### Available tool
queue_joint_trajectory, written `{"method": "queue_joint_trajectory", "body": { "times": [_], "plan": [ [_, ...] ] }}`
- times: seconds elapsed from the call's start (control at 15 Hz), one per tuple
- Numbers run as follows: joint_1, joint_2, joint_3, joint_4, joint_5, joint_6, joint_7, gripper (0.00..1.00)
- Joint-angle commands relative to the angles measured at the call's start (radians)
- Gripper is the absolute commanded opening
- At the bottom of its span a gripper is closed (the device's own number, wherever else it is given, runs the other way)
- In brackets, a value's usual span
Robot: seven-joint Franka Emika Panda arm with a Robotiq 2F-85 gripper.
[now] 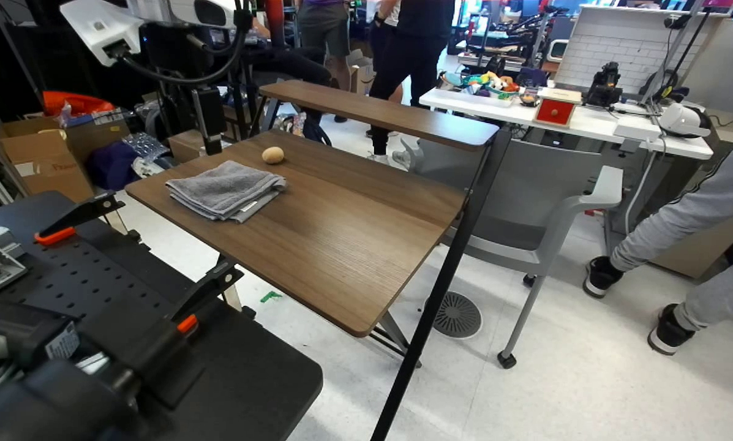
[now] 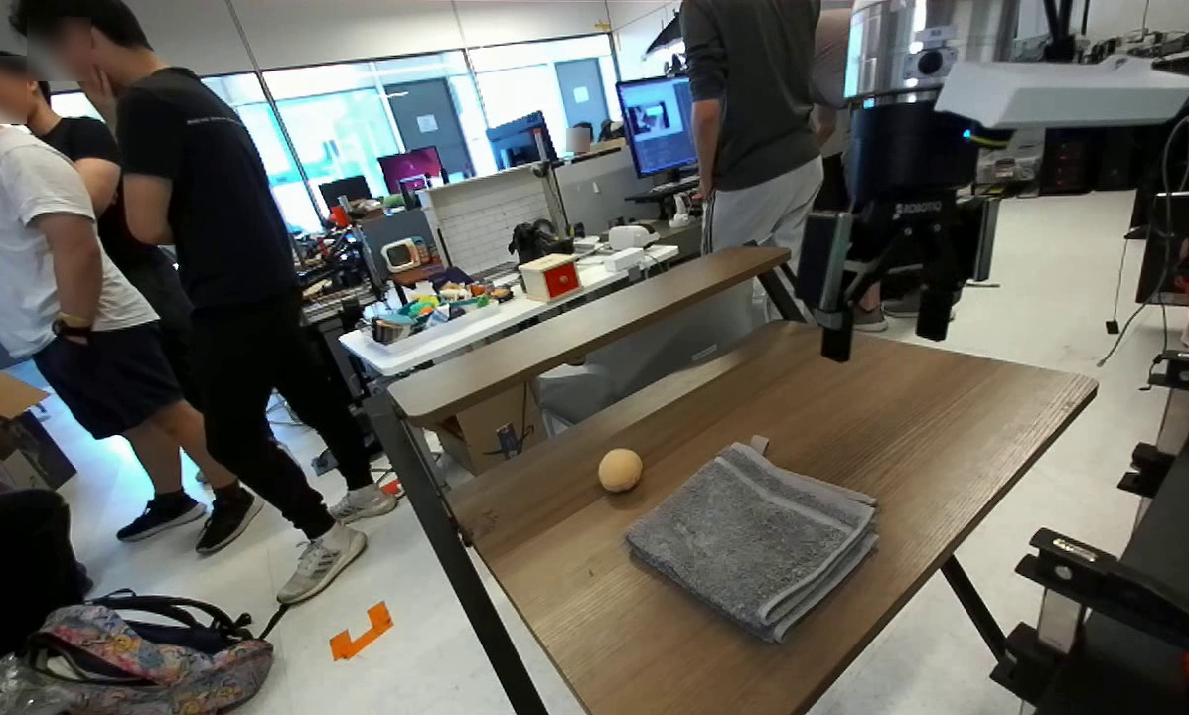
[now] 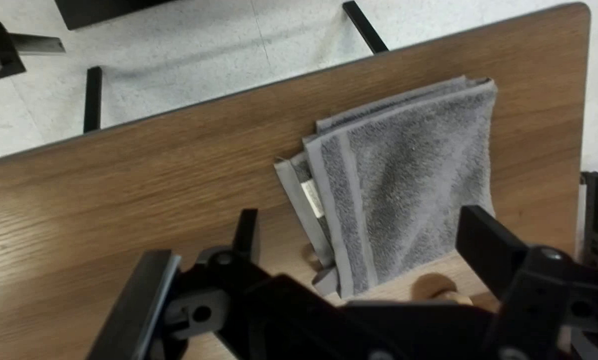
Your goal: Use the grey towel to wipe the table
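Hand [image 2: 885, 331] spread wide above table [image 2: 962, 397]; grey towel [image 2: 753, 541] near edge, broad bare wood alongside.

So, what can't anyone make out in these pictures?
The table beneath the grey towel: hidden by it in every view.
The round tan object: partly behind the jaws, wrist view.
Any writing on the white label: too small, wrist view.
The robot arm: cut off at top, both exterior views.
A dark object, bottom left, in an exterior view: blurred, cut off.

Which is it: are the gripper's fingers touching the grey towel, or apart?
Apart. In an exterior view, part of the table shows between the fingers and the grey towel.
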Motion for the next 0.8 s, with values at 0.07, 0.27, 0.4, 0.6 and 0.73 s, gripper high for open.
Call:
{"method": "queue_joint_trajectory", "body": {
  "times": [0.07,0.27,0.4,0.6,0.73],
  "plan": [
    [0.022,0.157,0.04,0.183,0.046,0.027,0.068,1.0],
    [0.068,0.296,0.014,0.312,0.001,0.012,0.176,1.0],
    [0.105,0.397,-0.014,0.395,-0.019,0.007,0.248,1.0],
    [0.145,0.529,-0.041,0.498,-0.029,-0.011,0.315,1.0],
    [0.136,0.6,-0.02,0.561,-0.003,-0.05,0.322,1.0]
  ]
}}
